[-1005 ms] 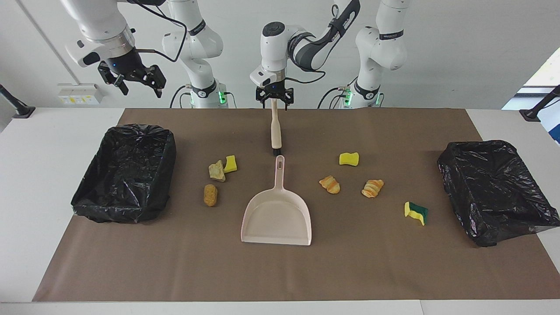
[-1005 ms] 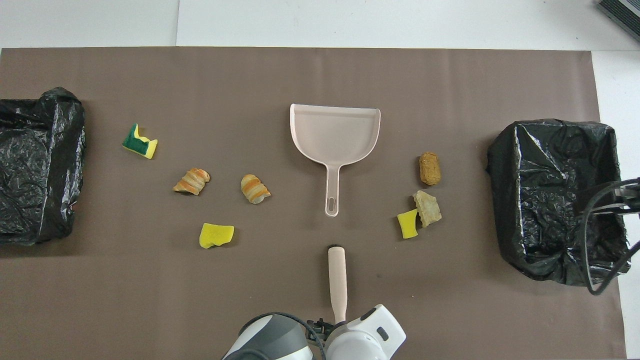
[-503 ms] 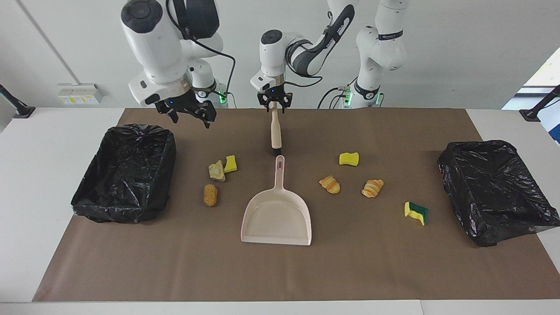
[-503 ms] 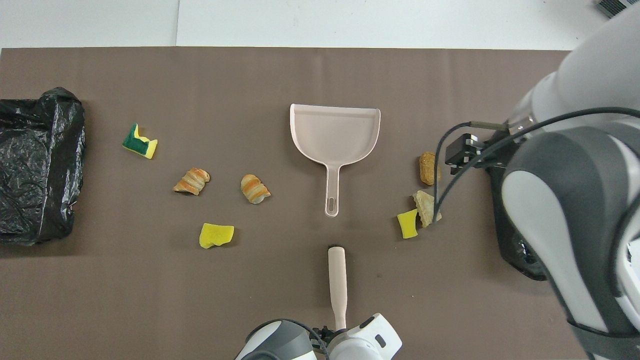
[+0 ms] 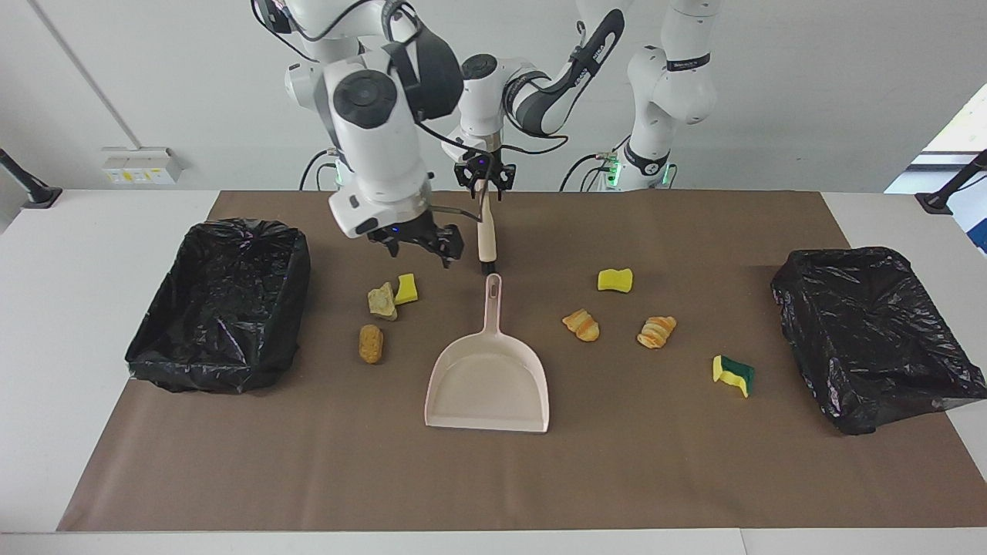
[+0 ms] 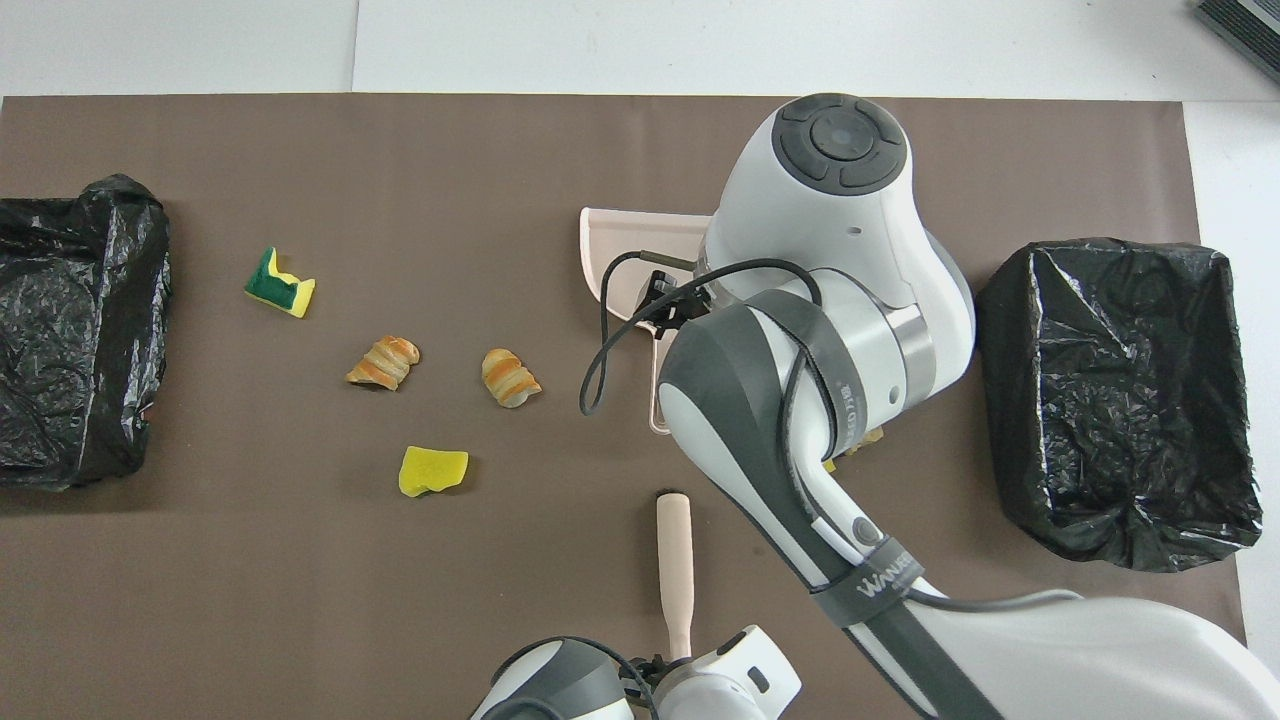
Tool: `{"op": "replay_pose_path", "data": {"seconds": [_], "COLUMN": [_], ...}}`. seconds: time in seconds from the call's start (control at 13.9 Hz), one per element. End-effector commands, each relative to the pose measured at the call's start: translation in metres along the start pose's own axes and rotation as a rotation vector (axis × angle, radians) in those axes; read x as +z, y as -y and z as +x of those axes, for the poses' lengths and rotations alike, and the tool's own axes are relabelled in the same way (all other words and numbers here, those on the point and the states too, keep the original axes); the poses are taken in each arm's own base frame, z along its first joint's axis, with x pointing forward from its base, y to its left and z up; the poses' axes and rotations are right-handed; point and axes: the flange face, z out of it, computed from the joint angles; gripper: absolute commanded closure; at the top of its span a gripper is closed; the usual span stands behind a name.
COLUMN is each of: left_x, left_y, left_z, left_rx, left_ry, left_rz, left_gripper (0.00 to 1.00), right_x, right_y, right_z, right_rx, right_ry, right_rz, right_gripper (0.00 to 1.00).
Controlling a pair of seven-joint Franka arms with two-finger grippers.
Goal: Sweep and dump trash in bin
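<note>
Broadly, the white desk carries a brown mat that covers most of its top. Two black-bagged bins lie on the mat: one bin toward the right arm's end, the other bin toward the left arm's end, its outer corner over the mat's edge.

Midway between them lies the pink-beige dustpan. Its long axis runs toward the robots, with its handle nearest them and its mouth opening away. From that mouth to the mat's edge the mat is bare.

In line with it lies the brush, nearer the robots, its dark head just short of the dustpan's handle tip. The left pincer sits at its handle end; I cannot tell whether it has closed there.

The right pincer hangs wide and holds nothing, over the dustpan.

The trash sits in two loose groups on either side of the dustpan. Toward the right arm's end are a beige chunk touching a yellow sponge bit, and a brown lump apart from them. Toward the left arm's end, all apart, are a second yellow bit, two croissant lumps and a yellow-green sponge nearest that bin.
</note>
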Motion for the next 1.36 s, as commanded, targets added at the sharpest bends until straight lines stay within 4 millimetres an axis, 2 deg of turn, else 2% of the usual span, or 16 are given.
{"op": "replay_pose_path", "data": {"seconds": [0.0, 0.07, 0.22, 0.36, 0.5, 0.57, 0.79, 0.86, 1.01, 1.08, 1.29], "left_x": [-0.008, -0.015, -0.024, -0.037, -0.035, -0.032, -0.020, -0.017, -0.012, -0.011, -0.005], "left_y": [0.005, 0.005, 0.015, 0.048, 0.077, 0.089, 0.132, 0.145, 0.168, 0.178, 0.208], "left_z": [0.000, 0.000, 0.004, 0.025, 0.031, 0.042, 0.096, 0.116, 0.142, 0.145, 0.139], "left_rx": [-0.016, -0.014, -0.029, -0.081, -0.080, -0.113, -0.220, -0.258, -0.301, -0.293, -0.324], "left_ry": [0.006, 0.005, 0.020, 0.060, 0.129, 0.136, 0.117, 0.092, 0.063, 0.076, 0.201], "left_rz": [-0.014, -0.016, 0.002, 0.043, 0.112, 0.113, 0.067, 0.039, 0.008, 0.014, 0.097], "left_gripper": [1.00, 1.00, 1.00, 1.00, 1.00, 1.00, 1.00, 1.00, 1.00, 1.00, 1.00], "right_x": [0.030, 0.057, 0.074, 0.092, 0.111, 0.114, 0.117, 0.117, 0.118, 0.119, 0.119], "right_y": [0.016, 0.009, -0.001, 0.008, 0.003, 0.003, 0.003, 0.004, 0.003, 0.002, 0.003], "right_z": [0.001, -0.002, -0.005, -0.012, -0.012, -0.013, -0.013, -0.014, -0.017, -0.018, -0.018], "right_rx": [-0.030, -0.089, -0.108, -0.102, -0.099, -0.099, -0.099, -0.101, -0.110, -0.111, -0.100], "right_ry": [0.035, 0.068, 0.087, 0.073, 0.072, 0.072, 0.065, 0.065, 0.068, 0.070, 0.069], "right_rz": [0.006, -0.025, -0.022, -0.010, -0.012, -0.014, -0.008, -0.009, -0.011, -0.013, -0.012], "right_gripper": [0.00, 0.00, 0.00, 0.00, 0.00, 0.00, 0.00, 0.07, 0.33, 0.46, 1.00]}}
